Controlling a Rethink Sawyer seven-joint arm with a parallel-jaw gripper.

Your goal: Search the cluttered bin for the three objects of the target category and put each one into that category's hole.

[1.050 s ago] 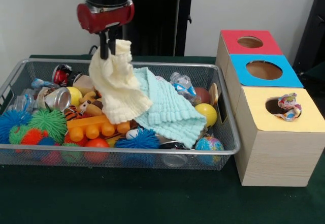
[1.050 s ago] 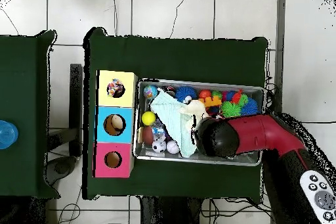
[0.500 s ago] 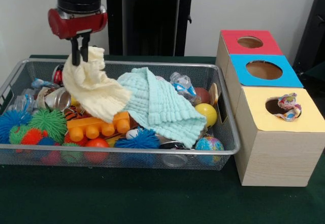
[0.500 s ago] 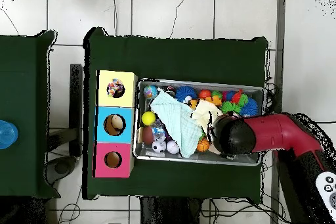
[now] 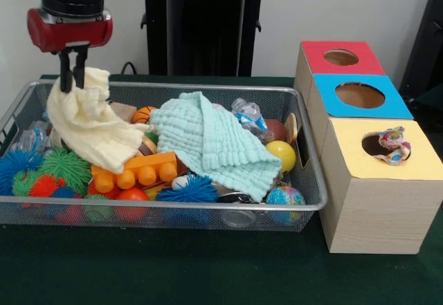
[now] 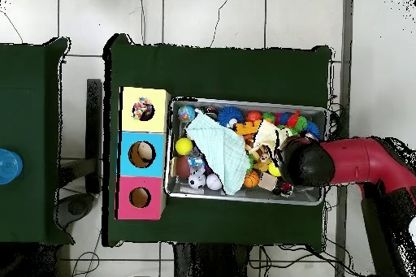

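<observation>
My gripper (image 5: 71, 80) hangs over the left end of the wire bin (image 5: 173, 208), shut on the top edge of a pale yellow cloth (image 5: 90, 128). The cloth droops onto the spiky balls (image 5: 62, 167) and an orange toy brick (image 5: 135, 172). A mint green cloth (image 5: 211, 142) lies over the middle of the bin. To the right stand three boxes with holes: red (image 5: 340, 57), blue (image 5: 360, 95) and yellow (image 5: 384, 146), the yellow hole holding a crumpled wrapper. In the overhead view the arm's black wrist (image 6: 302, 162) hides the gripper; the yellow cloth (image 6: 266, 134) shows beside it.
The bin also holds a yellow ball (image 5: 282, 155), a globe ball (image 5: 285, 198), a plastic bottle (image 5: 248, 115), a small basketball (image 5: 143, 114) and a blue spiky ball (image 5: 188, 191). A black post (image 5: 201, 25) stands behind the bin. A blue object (image 6: 6, 166) lies on a side table.
The gripper has carried the yellow cloth leftward in the front view, off the mint cloth, to the bin's left end. The small basketball and toys under it now show.
</observation>
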